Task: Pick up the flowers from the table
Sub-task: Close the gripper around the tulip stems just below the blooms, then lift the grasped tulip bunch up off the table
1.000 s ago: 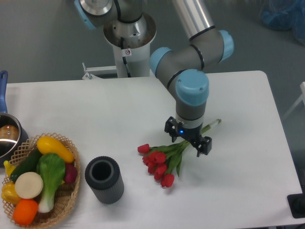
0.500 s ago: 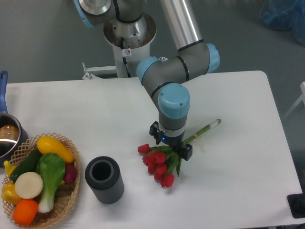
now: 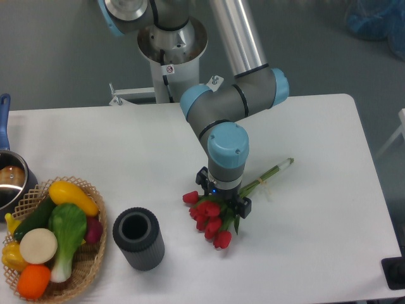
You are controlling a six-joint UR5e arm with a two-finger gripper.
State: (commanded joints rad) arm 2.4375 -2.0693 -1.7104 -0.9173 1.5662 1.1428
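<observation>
We cannot tell how the jaws stand: the wrist hides them from above, and only the dark outer ends of the gripper (image 3: 222, 198) show on either side of it, low over the leaves of the flowers (image 3: 214, 220). Whether anything is clamped between them we cannot see either.

The flowers lie on the table (image 3: 316, 253), right of its middle. The red heads fan out toward the near edge and to the left, with one bloom lying a little apart at the far left of the bunch. The green leaves sit directly under the gripper, and the long pale stems run out from behind it, up and to the right, ending well short of the table's right edge. A pale tie seems to wrap the stems just beyond the gripper.

The arm (image 3: 229, 111) reaches down from its base at the back of the table, its grey joints capped in light blue, with the last joint standing upright over the bunch.

To the left of the flowers, near but apart, a dark ribbed cylinder (image 3: 138, 238) stands upright with its mouth open to us. Further left, at the table's near corner, a woven basket (image 3: 88, 256) holds assorted vegetables and fruit. Beside it, at the left edge, part of a pot (image 3: 9, 180) with a blue handle shows.
</observation>
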